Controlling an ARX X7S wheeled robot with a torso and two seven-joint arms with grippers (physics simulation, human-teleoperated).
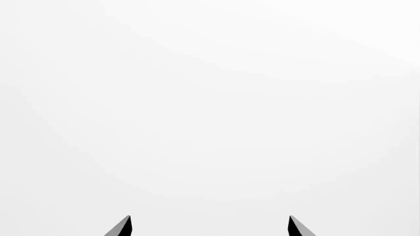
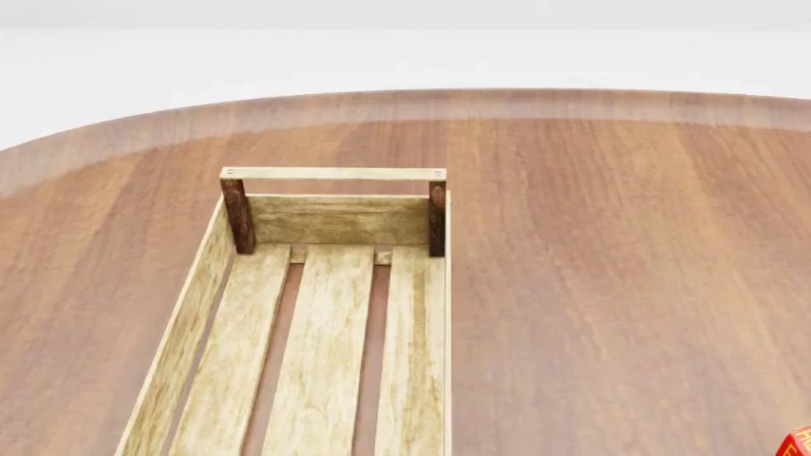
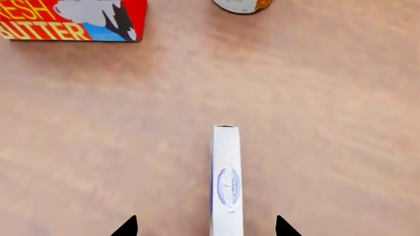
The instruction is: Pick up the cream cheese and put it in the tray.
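The left gripper (image 1: 209, 227) is spread apart over blank white. The tray (image 2: 203, 304), pale slatted wood with dark corner posts, runs lengthwise away across the round wooden table (image 2: 609, 266). The right gripper (image 3: 206, 227) is parted around the cream cheese (image 3: 225, 177), a thin white box standing on edge on the table, its long axis pointing between the fingertips. Beyond lie a red butter box (image 3: 72, 19) and a can (image 3: 243, 5).

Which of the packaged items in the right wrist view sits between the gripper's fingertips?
The cream cheese, the narrow white box with a blue oval logo, lies between the right gripper tips. The red butter box and the can sit farther off.
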